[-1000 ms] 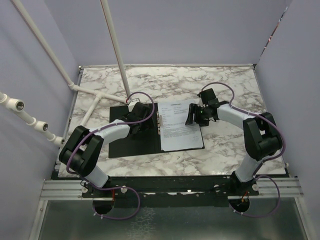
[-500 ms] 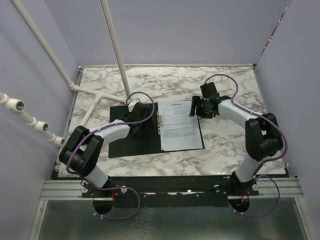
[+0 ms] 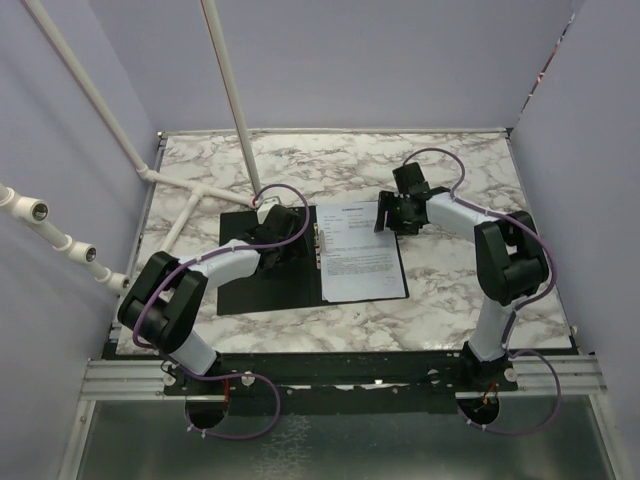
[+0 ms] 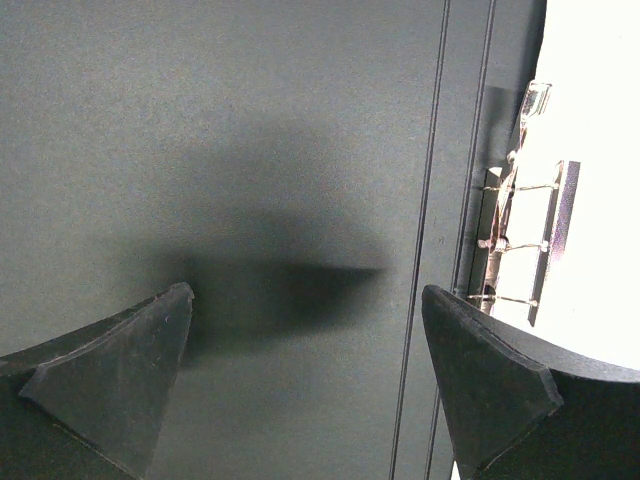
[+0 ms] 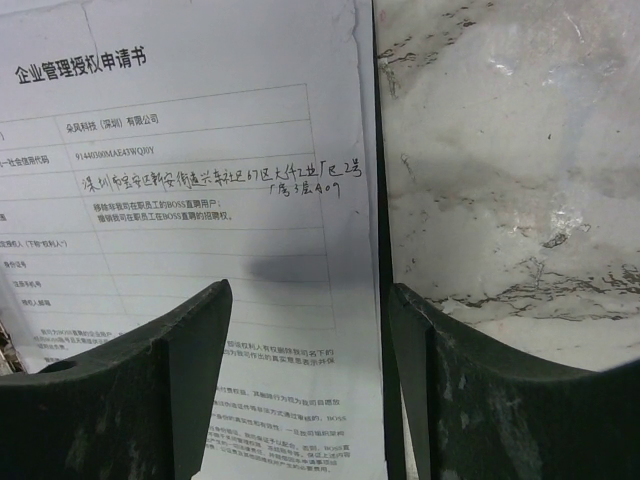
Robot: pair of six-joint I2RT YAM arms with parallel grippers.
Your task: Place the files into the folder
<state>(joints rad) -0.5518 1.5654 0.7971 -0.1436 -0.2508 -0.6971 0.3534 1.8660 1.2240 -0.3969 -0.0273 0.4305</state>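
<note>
The folder (image 3: 250, 290) lies open on the marble table, black inside up, with its silver clip (image 4: 545, 240) at the spine. The files (image 3: 360, 260), white sheets with black print, rest flat on its right half. My left gripper (image 3: 290, 245) hovers open over the bare left half (image 4: 250, 120), with nothing between its fingers (image 4: 305, 292). My right gripper (image 3: 385, 215) is open at the files' upper right corner. In its wrist view the gripper (image 5: 310, 288) straddles the sheets' right edge (image 5: 200, 150) and the folder's thin black border (image 5: 377, 150), holding nothing.
White pipes (image 3: 225, 90) run from the back left, and a tee piece (image 3: 200, 190) lies on the table just behind the folder. The marble table (image 3: 450, 290) is enclosed by lavender walls on three sides.
My right gripper has moved back and slightly left along the files' right edge toward their upper corner. The left arm, folder and files have not moved.
</note>
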